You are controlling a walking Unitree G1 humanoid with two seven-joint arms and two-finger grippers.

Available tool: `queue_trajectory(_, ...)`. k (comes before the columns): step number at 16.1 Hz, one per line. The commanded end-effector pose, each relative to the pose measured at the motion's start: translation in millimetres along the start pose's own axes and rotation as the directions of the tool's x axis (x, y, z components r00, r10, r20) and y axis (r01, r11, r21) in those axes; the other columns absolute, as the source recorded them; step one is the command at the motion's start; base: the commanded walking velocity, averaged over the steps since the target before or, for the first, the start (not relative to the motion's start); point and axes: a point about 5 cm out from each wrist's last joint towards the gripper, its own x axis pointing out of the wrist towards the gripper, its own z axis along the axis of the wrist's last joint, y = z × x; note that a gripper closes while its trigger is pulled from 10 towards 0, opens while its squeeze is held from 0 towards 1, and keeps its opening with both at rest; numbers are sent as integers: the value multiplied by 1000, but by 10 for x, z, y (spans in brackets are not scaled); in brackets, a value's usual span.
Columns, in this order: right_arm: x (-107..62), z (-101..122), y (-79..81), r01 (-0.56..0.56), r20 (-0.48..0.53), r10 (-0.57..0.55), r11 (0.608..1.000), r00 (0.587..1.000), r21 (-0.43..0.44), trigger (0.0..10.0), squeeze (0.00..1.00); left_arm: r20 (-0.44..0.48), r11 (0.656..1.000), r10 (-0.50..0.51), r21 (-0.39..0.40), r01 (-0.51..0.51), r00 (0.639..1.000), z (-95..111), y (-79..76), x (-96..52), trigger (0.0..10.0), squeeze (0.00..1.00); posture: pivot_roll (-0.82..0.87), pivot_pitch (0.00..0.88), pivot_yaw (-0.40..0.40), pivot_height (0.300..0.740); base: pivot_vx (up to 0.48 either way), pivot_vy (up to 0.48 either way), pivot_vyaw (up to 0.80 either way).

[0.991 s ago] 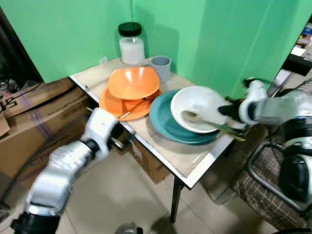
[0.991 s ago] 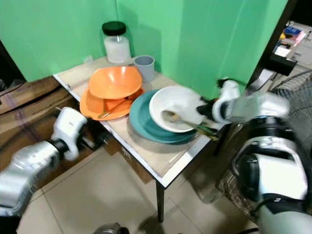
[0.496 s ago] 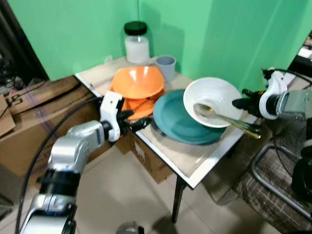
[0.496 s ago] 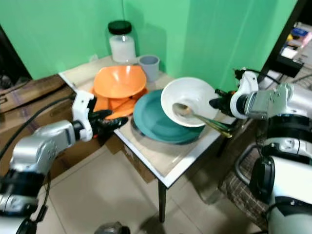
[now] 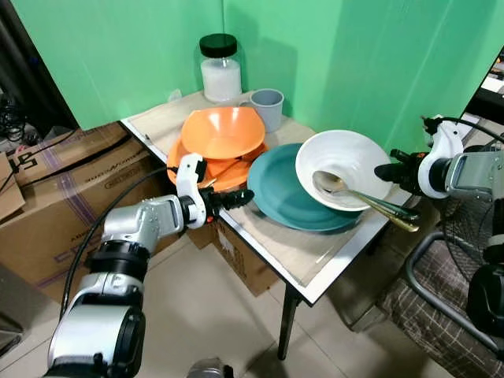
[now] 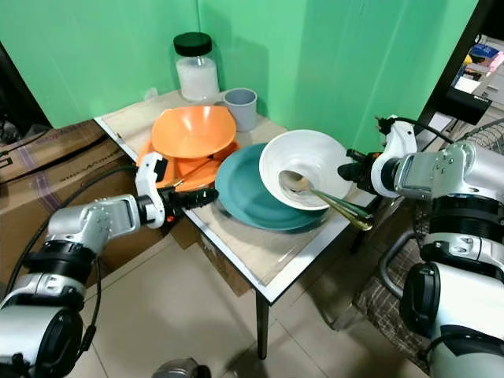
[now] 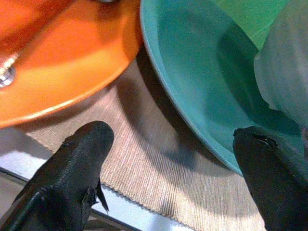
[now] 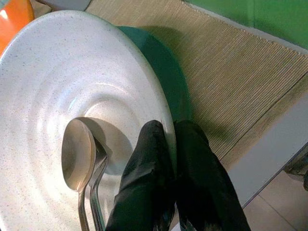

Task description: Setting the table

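Observation:
A white bowl [image 5: 342, 165] is held tilted above the teal plate [image 5: 287, 193], with my right gripper [image 5: 391, 169] shut on its right rim. A spoon and fork [image 5: 362, 201] lie in the bowl and jut out over the table edge. In the right wrist view the fingers [image 8: 163, 187] pinch the white bowl's rim [image 8: 67, 86]. My left gripper [image 5: 236, 197] is open at the table's near edge, its fingers [image 7: 77, 168] on either side of the gap between the orange plate [image 7: 62, 62] and the teal plate [image 7: 202, 82]. An orange bowl [image 5: 222, 131] sits on the orange plate.
A grey cup [image 5: 266, 108] and a black-lidded jar [image 5: 220, 69] stand at the table's back by the green backdrop. Cardboard boxes [image 5: 55, 197] lie on the floor left of the table [image 5: 315, 260]. A wire-frame chair [image 5: 449, 291] is at right.
The left gripper has reached further in along the table's near edge toward the teal plate. The right gripper still holds the white bowl raised, almost unmoved.

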Motion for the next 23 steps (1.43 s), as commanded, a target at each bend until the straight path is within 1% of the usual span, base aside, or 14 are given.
queue_trajectory(1, -52, 58, 59, -29, 39, 29, 1000, 999, -9, 0, 0, -10, 999, -15, 29, 15, 1000, 43, -30, 44, 10000, 0, 19, 0, 58, 740, 0, 0, 0)
queue_trajectory(3, -65, 65, 66, -28, 45, 29, 1000, 999, -11, 0, 0, -26, 998, -56, 19, 57, 998, 52, -74, 117, 10000, 0, 7, 0, 61, 740, 0, 0, 0)
queue_trajectory(6, -81, 60, 86, -30, 48, 31, 999, 998, -13, 0, 0, -36, 996, -65, 55, 67, 997, 63, -100, 191, 10000, 0, -9, 0, 69, 740, 0, 0, 0)
queue_trajectory(9, -112, 50, 93, -34, 48, 35, 999, 998, -13, 0, 0, -28, 995, -75, 70, 77, 997, 89, -113, 221, 10000, 0, -26, 0, 77, 740, 0, 0, 0)
queue_trajectory(12, -198, 61, 136, -63, 81, 65, 998, 995, -32, 0, 0, 1, 990, -108, 94, 108, 994, 145, -126, 236, 10000, 0, -50, 0, 79, 740, 0, 0, 0)
queue_trajectory(14, -223, 52, 141, -64, 78, 66, 997, 995, -38, 0, 0, 4, 991, -112, 70, 112, 994, 151, -130, 239, 10000, 0, -61, 0, 79, 740, 0, 0, 0)
queue_trajectory(16, -256, 29, 147, -64, 68, 67, 997, 995, -46, 0, 0, -13, 993, -108, 52, 109, 994, 100, -126, 261, 10000, 0, -79, 0, 78, 740, 0, 0, 0)
queue_trajectory(17, -271, 20, 147, -63, 63, 66, 997, 996, -49, 0, 0, -18, 993, -111, 28, 112, 994, 76, -132, 273, 10000, 0, -85, 0, 75, 740, 0, 0, 0)
queue_trajectory(18, -291, 10, 146, -62, 61, 65, 997, 996, -51, 0, 0, -13, 993, -112, 22, 113, 994, 67, -136, 285, 9686, 0, -94, 0, 73, 740, 0, 0, 0)
queue_trajectory(19, -315, 4, 156, -63, 59, 66, 997, 996, -55, 0, 0, 3, 993, -116, 9, 116, 993, 70, -144, 297, 8549, 0, -100, 0, 71, 740, 0, 0, 0)
queue_trajectory(20, -342, 3, 168, -66, 59, 70, 996, 996, -58, 0, 0, 18, 993, -117, -6, 117, 993, 78, -150, 304, 6196, 0, -108, 0, 68, 740, 0, 0, 0)
queue_trajectory(21, -356, -1, 176, -68, 56, 72, 996, 996, -61, 0, 0, 25, 994, -111, -8, 111, 994, 82, -147, 305, 4902, 0, -112, 0, 66, 740, 0, 0, 0)
queue_trajectory(23, -380, -27, 175, -67, 44, 70, 996, 997, -63, 0, 0, 28, 995, -98, 0, 98, 995, 87, -132, 301, 4980, 0, -122, 0, 61, 740, 0, 0, 0)
